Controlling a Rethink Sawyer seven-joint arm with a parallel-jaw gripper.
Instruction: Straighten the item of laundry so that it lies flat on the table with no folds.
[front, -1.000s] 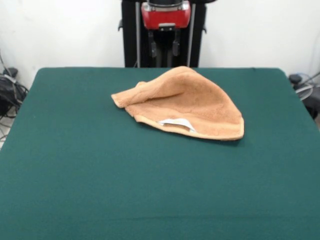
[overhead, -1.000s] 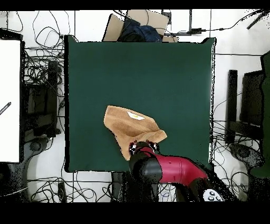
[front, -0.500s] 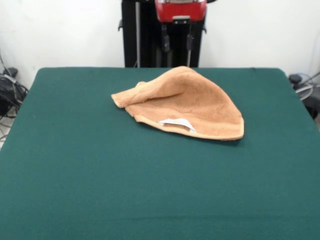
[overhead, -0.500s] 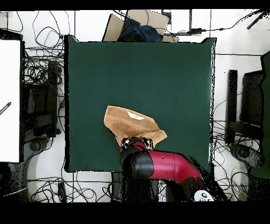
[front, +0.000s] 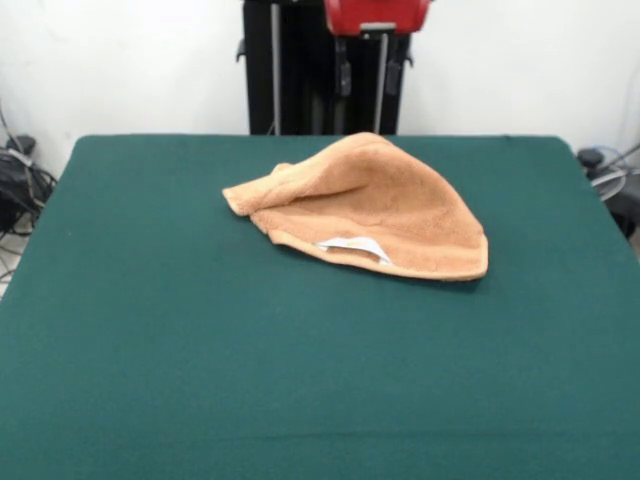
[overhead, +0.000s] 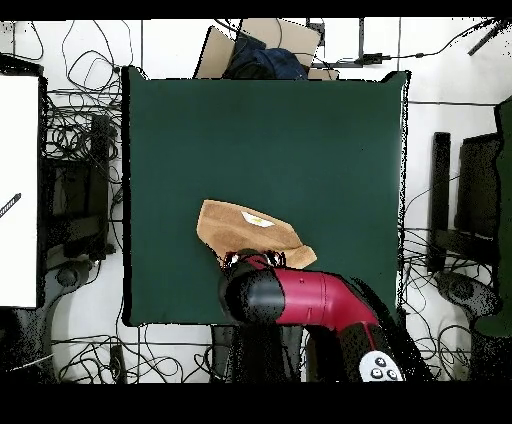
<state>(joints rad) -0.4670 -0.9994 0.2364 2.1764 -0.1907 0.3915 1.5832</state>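
None of the straightening looks done from where I sit. In the front view the towel (front: 365, 210) lies on the far half of the table (front: 150, 350), at about twelve o'clock from the table's middle and a touch to the right. It is doubled over itself into a rough triangle. One corner sticks out at nine o'clock, a humped fold rises at twelve, and a rounded corner sits at four o'clock. Its white label (front: 352, 245) shows along the near edge, at about six o'clock on the cloth.

Overhead, I see the same towel (overhead: 235, 228) near the robot's side of the table (overhead: 330, 130), with the arm (overhead: 300, 298) covering part of its edge closest to the base.

High above the towel's far edge hangs the gripper (front: 368, 75), at twelve o'clock in the front view. Its two dark fingers (front: 345, 78) stand apart with empty air between them, so I read it as spread and holding nothing. It does not touch the cloth.

So I judge everything is left. The folded layer has to be opened out, the hump pulled flat, and all four corners brought down onto the green top. I cannot tell how many layers are stacked under the hump.
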